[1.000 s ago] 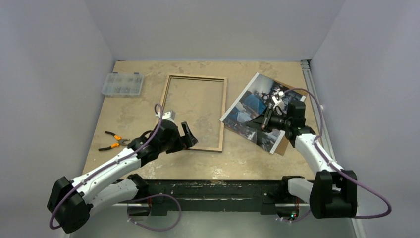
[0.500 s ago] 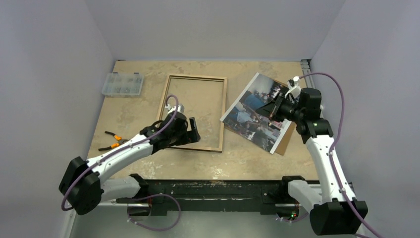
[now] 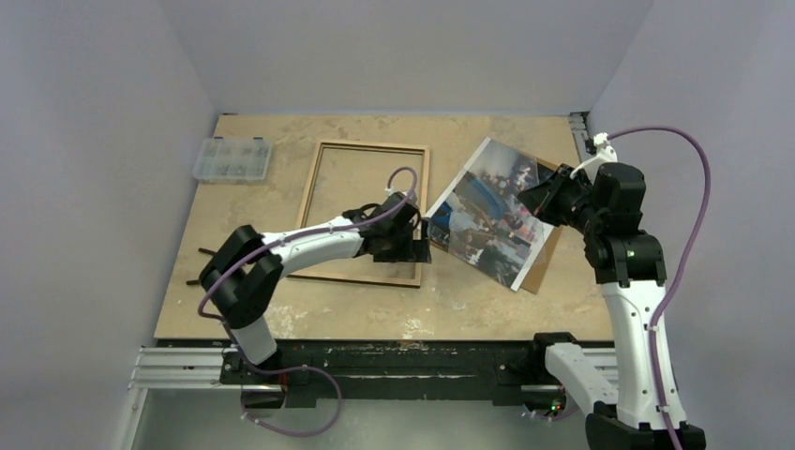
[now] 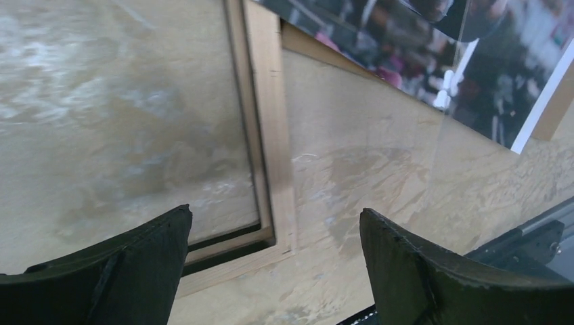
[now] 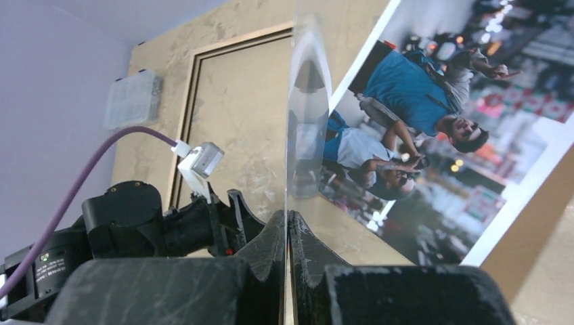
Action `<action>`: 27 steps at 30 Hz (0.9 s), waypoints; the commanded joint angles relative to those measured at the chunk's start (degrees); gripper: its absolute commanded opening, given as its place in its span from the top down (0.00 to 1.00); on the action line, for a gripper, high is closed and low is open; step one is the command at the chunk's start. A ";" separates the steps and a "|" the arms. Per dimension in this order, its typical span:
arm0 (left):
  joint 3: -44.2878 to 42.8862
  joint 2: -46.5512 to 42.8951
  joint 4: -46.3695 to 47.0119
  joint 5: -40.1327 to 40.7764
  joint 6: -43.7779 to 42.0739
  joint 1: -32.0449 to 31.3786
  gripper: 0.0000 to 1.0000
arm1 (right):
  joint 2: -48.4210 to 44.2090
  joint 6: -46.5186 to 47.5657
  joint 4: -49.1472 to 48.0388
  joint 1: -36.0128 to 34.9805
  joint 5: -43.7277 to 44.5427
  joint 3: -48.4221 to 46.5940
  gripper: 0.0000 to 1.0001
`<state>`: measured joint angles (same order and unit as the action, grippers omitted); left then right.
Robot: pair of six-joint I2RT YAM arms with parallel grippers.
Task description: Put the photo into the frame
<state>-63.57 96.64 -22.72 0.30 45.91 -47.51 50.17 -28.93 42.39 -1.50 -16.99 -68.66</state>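
Right of the frame [image 3: 375, 145]: the photo [image 3: 483, 220], face up on a brown backing board [image 3: 537, 275], its left corner close beside the frame's right rail.
Photo long axis: diagonal, far end leaning right, skewed against the frame's near-to-far sides.
Right gripper [image 5: 289, 220]: at the photo's far right edge, fingers pinched on a thin clear sheet [image 5: 306, 81] seen edge-on, held over the print.
Left gripper [image 4: 274, 213]: jaws wide, holding nothing, above the frame's near right corner.
Nearer arm: right, by judgement. The photo would need to travel left and turn square to the opening.

Glossy photo [image 3: 487, 208] just beside tan frame [image 3: 375, 145]
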 commanded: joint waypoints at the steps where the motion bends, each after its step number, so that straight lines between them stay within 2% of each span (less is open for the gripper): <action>1: -5.44 6.08 2.83 -3.57 1.74 -2.74 0.11 | -0.57 1.39 2.22 -0.06 5.73 -2.81 1.00; 5: -6.50 9.58 2.73 -3.73 3.21 -3.62 0.18 | -0.60 1.68 2.30 -0.14 5.85 -2.63 1.00; 10: -5.23 10.66 3.79 -4.08 4.41 -4.22 0.37 | -0.26 1.60 1.89 -0.08 4.86 -1.64 1.00; 17: -4.63 10.42 4.30 -4.52 7.77 -5.59 0.56 | -0.20 1.66 1.85 -0.04 4.60 -0.27 1.00; 23: -4.45 9.70 5.57 -4.55 10.00 -7.41 0.57 | -1.25 1.52 0.48 -0.08 4.01 2.87 1.00; 27: -3.97 7.82 7.12 -4.06 10.08 -8.21 0.51 | -0.15 1.28 0.07 -0.04 2.01 3.18 1.00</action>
<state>-68.31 107.13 -19.38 -3.03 54.41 -54.61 49.93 -27.99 45.87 -1.50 -12.99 -65.41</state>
